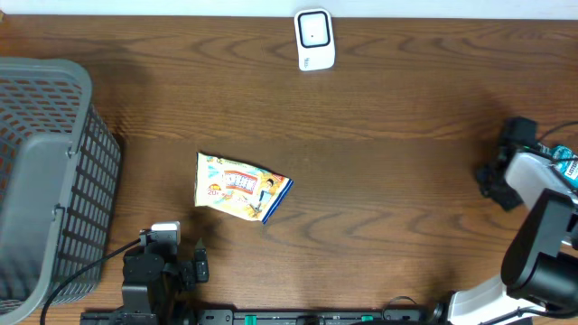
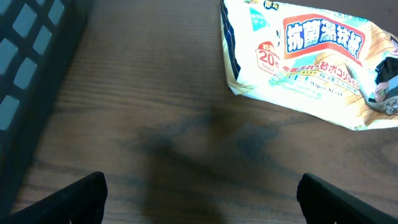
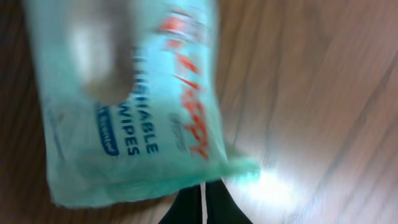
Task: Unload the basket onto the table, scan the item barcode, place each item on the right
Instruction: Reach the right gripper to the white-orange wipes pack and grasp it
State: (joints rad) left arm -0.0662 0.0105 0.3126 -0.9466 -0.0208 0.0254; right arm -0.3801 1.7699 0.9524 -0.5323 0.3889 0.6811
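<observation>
A teal wipes pack [image 3: 130, 106] with blue and red lettering fills the right wrist view, blurred. My right gripper [image 3: 202, 200] is shut on its lower edge, the two dark fingers pressed together under it. Overhead, only a bit of that pack [image 1: 566, 162] shows at the right edge, beside the right arm [image 1: 533, 176]. The white scanner [image 1: 314, 40] stands at the table's far edge. A yellow wipes pack [image 1: 241, 186] [image 2: 311, 59] lies flat mid-table. My left gripper [image 2: 201, 199] is open and empty over bare wood, short of the yellow pack. No barcode is visible.
A grey slatted basket [image 1: 45, 171] takes up the left side; its dark wall [image 2: 31, 74] is close on the left of the left gripper. The left arm [image 1: 153, 266] sits at the near edge. Brown wood lies between the yellow pack and the scanner.
</observation>
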